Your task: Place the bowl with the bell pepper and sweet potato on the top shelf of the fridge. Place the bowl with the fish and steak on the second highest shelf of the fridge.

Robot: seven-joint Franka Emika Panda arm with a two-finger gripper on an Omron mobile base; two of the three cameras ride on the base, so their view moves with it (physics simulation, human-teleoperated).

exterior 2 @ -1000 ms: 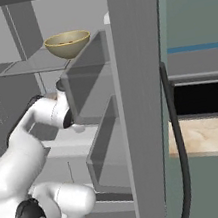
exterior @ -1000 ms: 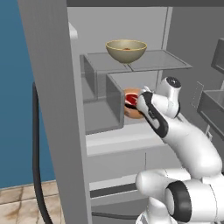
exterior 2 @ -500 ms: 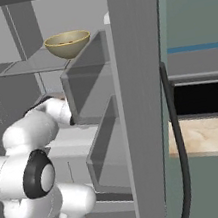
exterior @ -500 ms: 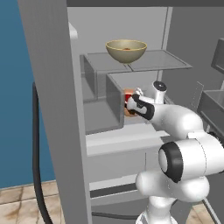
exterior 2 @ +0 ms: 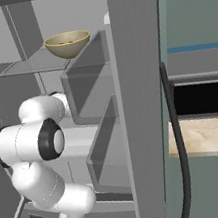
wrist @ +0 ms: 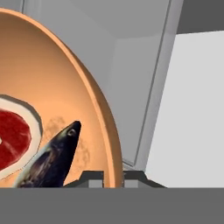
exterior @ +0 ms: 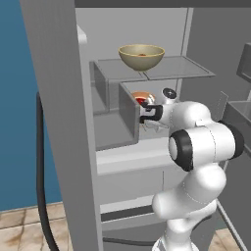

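A tan bowl [exterior: 141, 56] [exterior 2: 68, 43] stands on the fridge's top glass shelf [exterior: 174, 71], with a trace of red inside it. Just below that shelf, inside the fridge, hangs an orange bowl [exterior: 140, 96] [wrist: 65, 87]. It holds a red steak [wrist: 13, 135] and a dark fish [wrist: 54, 155]. My gripper [exterior: 146, 111] [wrist: 110, 177] is shut on this bowl's near rim, one fingertip inside the wall and one outside. I cannot tell whether the bowl touches the shelf under it.
The open fridge door [exterior: 54, 122] stands at the left, its grey bins [exterior: 115, 122] close beside the orange bowl. A white ledge [exterior: 127, 157] runs under the arm. A second door [exterior 2: 147, 99] and a wooden counter [exterior 2: 207, 137] lie to the right.
The arm has folded forward and reached deeper into the fridge. The orange bowl has gone up and further in with it, still in the shut gripper. The tan bowl has not moved.
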